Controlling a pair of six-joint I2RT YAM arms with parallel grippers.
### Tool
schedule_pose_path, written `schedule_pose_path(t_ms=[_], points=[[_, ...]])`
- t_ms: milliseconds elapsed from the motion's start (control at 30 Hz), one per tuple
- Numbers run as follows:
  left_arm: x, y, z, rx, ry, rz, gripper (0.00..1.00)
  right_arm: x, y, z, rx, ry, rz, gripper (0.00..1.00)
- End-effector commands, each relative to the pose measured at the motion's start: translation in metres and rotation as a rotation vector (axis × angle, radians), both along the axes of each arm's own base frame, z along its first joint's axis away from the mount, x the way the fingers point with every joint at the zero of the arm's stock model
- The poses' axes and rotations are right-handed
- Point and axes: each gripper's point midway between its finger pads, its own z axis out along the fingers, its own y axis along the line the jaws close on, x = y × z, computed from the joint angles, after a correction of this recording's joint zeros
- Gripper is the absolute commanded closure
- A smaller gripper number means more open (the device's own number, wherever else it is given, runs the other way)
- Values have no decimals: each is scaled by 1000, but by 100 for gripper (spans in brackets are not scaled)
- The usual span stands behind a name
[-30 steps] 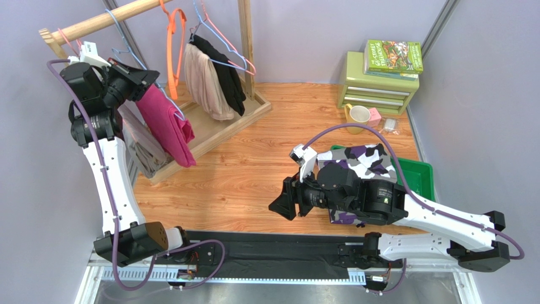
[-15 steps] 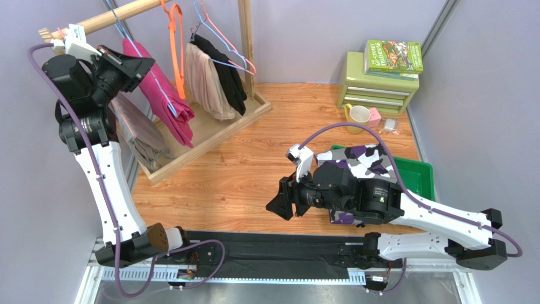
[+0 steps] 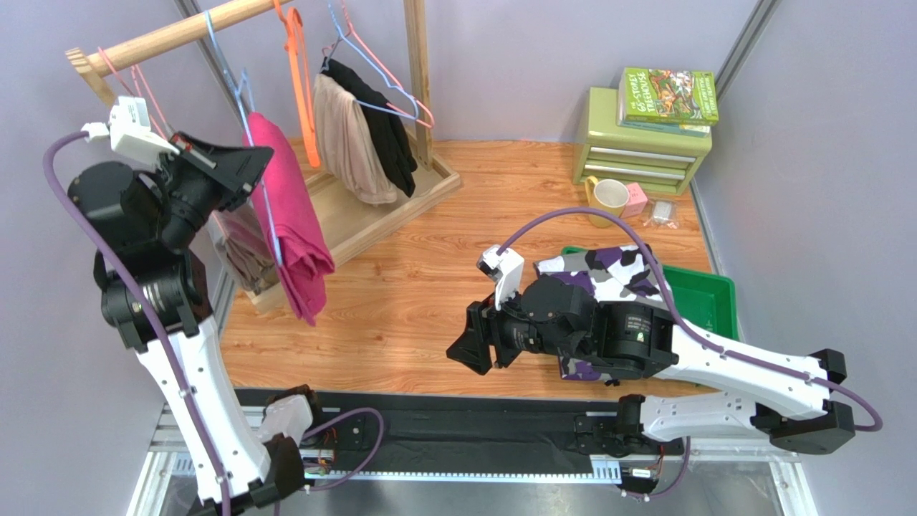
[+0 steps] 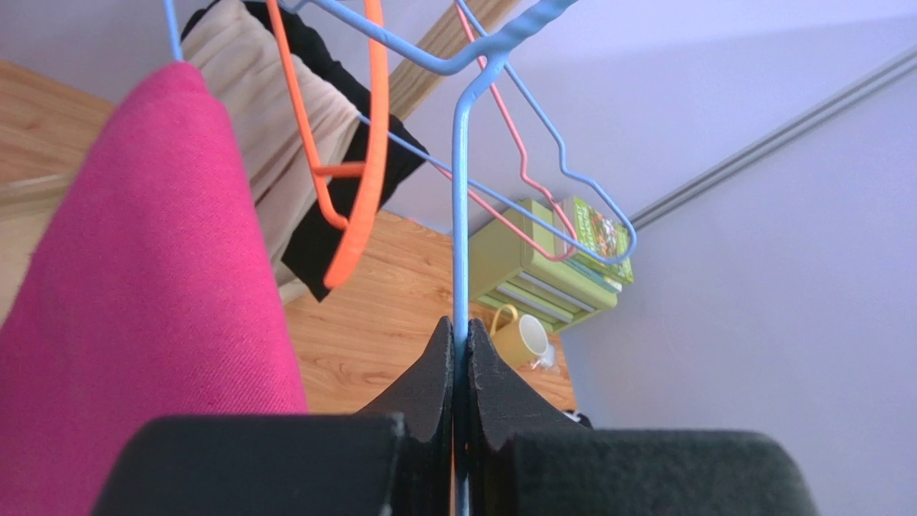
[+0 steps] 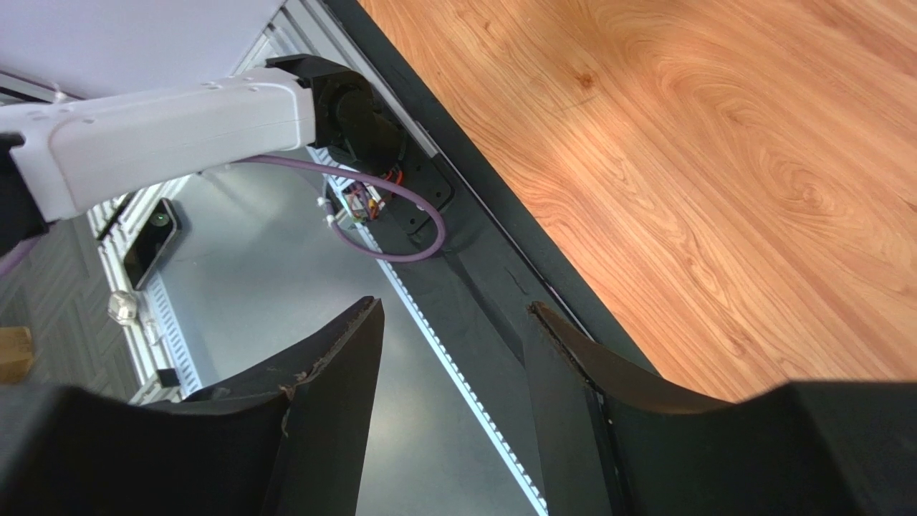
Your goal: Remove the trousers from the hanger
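Observation:
The magenta trousers (image 3: pixel 293 220) hang folded over a blue wire hanger (image 3: pixel 245 102) in front of the wooden rack. My left gripper (image 3: pixel 245 170) is shut on the hanger's wire just beside the cloth. In the left wrist view the jaws (image 4: pixel 461 335) pinch the blue wire (image 4: pixel 461 215), with the magenta cloth (image 4: pixel 140 323) at left. The camouflage trousers (image 3: pixel 611 274) lie on the green tray (image 3: pixel 713 296), partly hidden by my right arm. My right gripper (image 3: pixel 474 349) is open and empty above the table's front edge, as the right wrist view (image 5: pixel 452 317) shows.
The wooden rack (image 3: pixel 366 220) holds an orange hanger (image 3: pixel 296 75), a beige garment (image 3: pixel 344 140), a black garment (image 3: pixel 393 134) and a grey garment (image 3: pixel 242 253). A green drawer box (image 3: pixel 640 145) with books and a yellow mug (image 3: pixel 610 196) stand at the back right.
My left gripper has swung the blue hanger and the magenta trousers up and toward the table's front edge. My right gripper has drifted slightly left.

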Motion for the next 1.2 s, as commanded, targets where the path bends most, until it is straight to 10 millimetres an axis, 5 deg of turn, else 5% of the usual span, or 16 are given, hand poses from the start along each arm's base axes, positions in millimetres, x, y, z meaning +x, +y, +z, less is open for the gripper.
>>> schedule_pose_path(t_ms=[0, 333, 533, 633, 667, 733, 933, 1167], points=[[-40, -22, 36, 41, -185, -43, 100, 7, 4, 19, -1, -54, -8, 44], [-100, -50, 41, -121, -209, -68, 100, 22, 17, 51, 24, -199, 7, 42], [-88, -35, 24, -202, -113, 21, 100, 37, 58, 94, 95, -407, 26, 29], [-82, -34, 17, -218, -86, 23, 100, 38, 84, 106, 87, -497, 43, 21], [-80, -33, 14, -215, -80, 26, 100, 32, 90, 129, 132, -522, 51, 18], [-79, -31, 13, -197, -82, 34, 100, 30, 104, 140, 133, -570, 66, 14], [-80, -28, 14, -165, -100, 54, 100, 39, 142, 138, 56, -695, 69, 11], [-74, -28, 9, -130, -102, 45, 100, 24, 172, 140, 67, -756, 192, 8]])
